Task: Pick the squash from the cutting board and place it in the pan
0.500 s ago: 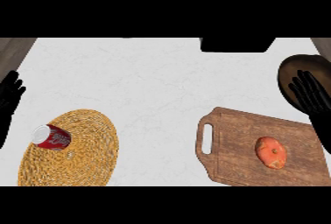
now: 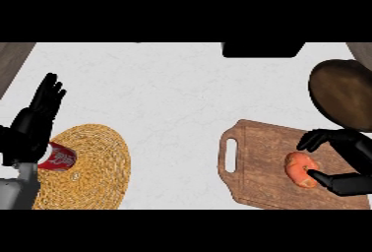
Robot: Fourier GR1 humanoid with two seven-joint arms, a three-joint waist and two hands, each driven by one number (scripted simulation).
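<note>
Curling in from the view's right edge, the right hand [image 2: 347, 162] brackets the squash [image 2: 299, 168] on the cutting board [image 2: 265, 162]: its upper fingers [image 2: 318, 138] arch above and just beyond the squash's far side, while the thumb [image 2: 318, 175] presses against the squash's near right end. The orange squash thus lies between the fingers and the thumb, to their left, resting flat on the brown board; the thumb touches it, but whether the arched fingers touch it cannot be told. The hand is half closed round the squash, and nothing shows it lifted off the board. The board's handle slot lies well to the left of the fingers. Beyond the fingers, toward the upper right, sits the dark round pan [image 2: 343, 93], apart from the board's far edge. At the view's left the left hand [image 2: 33, 125] rests with straight fingers pointing up; just beside its palm a red can [image 2: 59, 158] lies on a woven round mat [image 2: 91, 170].
</note>
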